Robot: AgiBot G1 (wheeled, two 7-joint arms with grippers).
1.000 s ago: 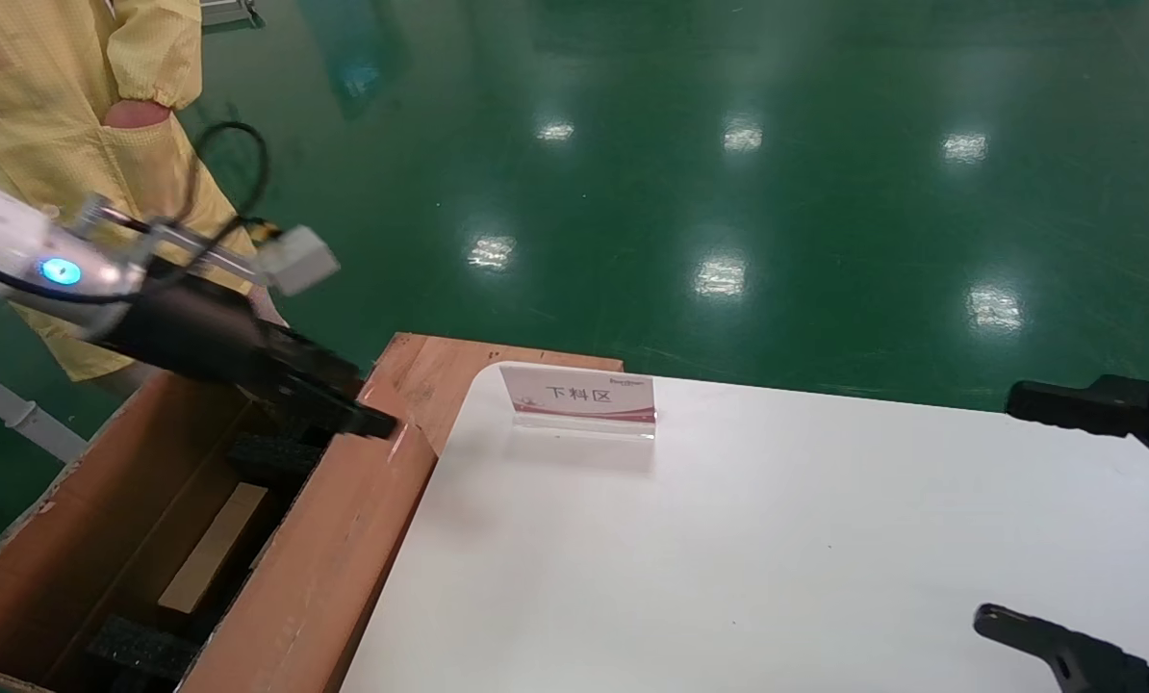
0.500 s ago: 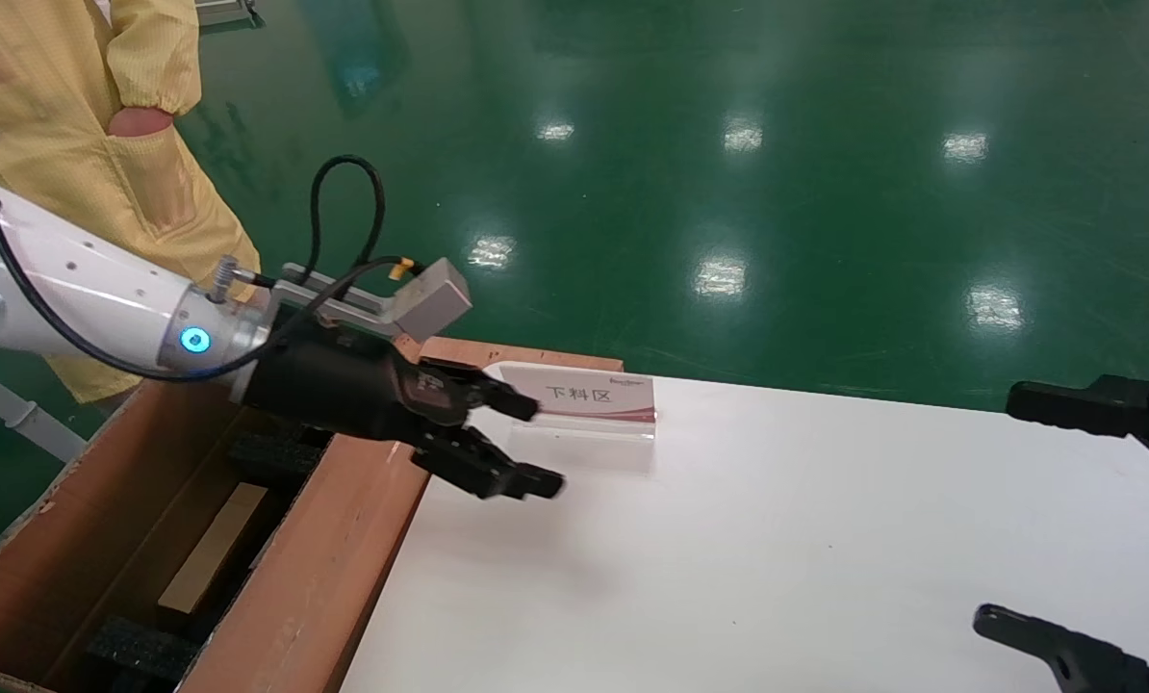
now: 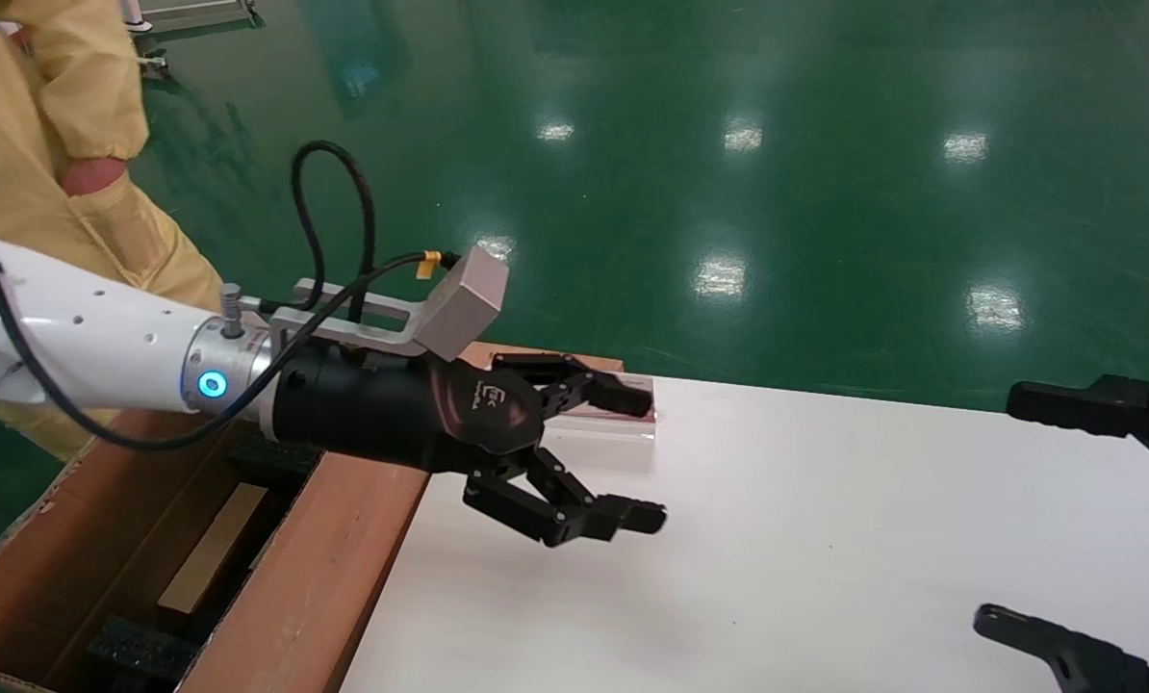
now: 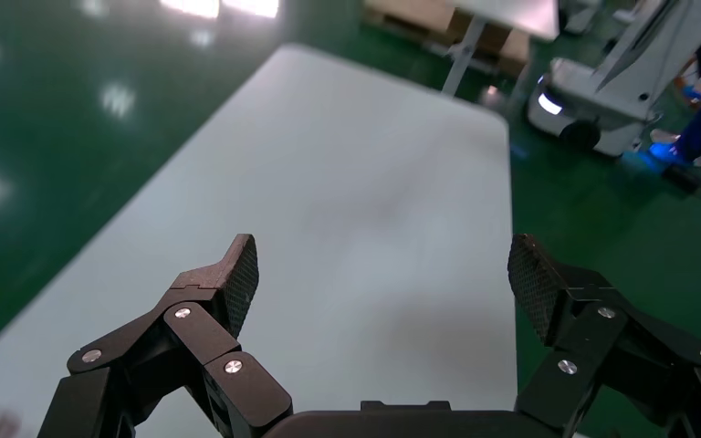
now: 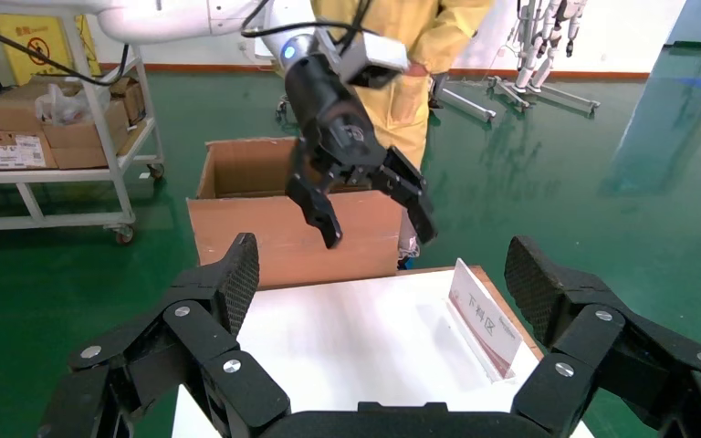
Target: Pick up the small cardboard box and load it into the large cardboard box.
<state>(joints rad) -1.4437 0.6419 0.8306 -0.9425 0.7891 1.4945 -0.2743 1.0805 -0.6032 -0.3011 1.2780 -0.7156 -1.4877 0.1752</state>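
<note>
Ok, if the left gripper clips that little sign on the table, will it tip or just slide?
The sign looks like a thin card in a leaning clear holder, so probably light and tippy. The table looks smooth, so it may also skid. The open left gripper hovers close by; the right gripper is parked far off.

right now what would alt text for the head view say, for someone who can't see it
The left gripper hangs open and empty over the white table, in front of a small sign. The small cardboard box lies inside the large cardboard box at the table's left; the right gripper sits open at the right edge.
</note>
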